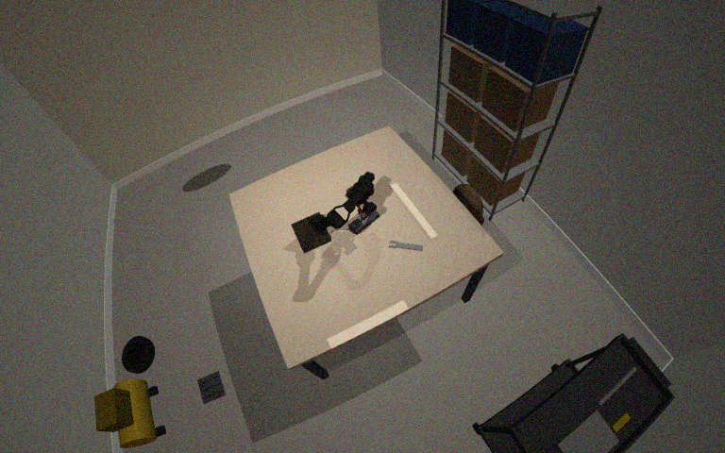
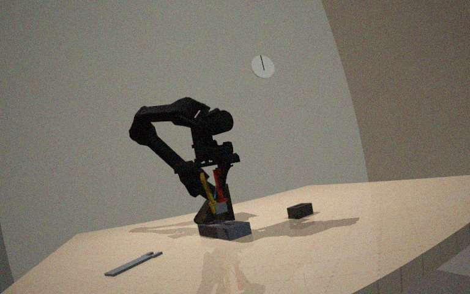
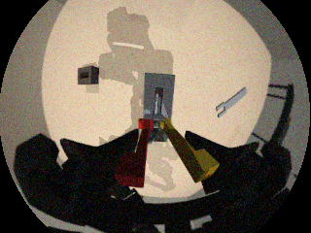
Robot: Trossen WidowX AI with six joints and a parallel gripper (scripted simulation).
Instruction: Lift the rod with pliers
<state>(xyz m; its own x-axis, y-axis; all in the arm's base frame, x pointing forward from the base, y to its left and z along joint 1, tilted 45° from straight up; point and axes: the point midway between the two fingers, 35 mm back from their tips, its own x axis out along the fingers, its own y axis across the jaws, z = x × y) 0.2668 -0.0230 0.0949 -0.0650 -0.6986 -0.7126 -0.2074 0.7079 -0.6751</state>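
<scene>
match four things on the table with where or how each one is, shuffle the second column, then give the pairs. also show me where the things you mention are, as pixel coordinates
1. locking pliers (image 2: pixel 221 207) (image 3: pixel 145 123)
2. grey-blue channel block (image 2: pixel 238 230) (image 3: pixel 168 79)
3. small dark box (image 2: pixel 299 211) (image 3: pixel 87 76)
4. fork-ended flat grey tool (image 1: pixel 407 245) (image 2: pixel 130 265) (image 3: pixel 234 100)

A. lying flat on the table, on the yellow handle's side in the wrist view
B. upright, with one red and one yellow handle
C. directly below the pliers
D. standing apart, on the red handle's side in the wrist view

Pairs: 1-B, 2-C, 3-D, 4-A
</scene>
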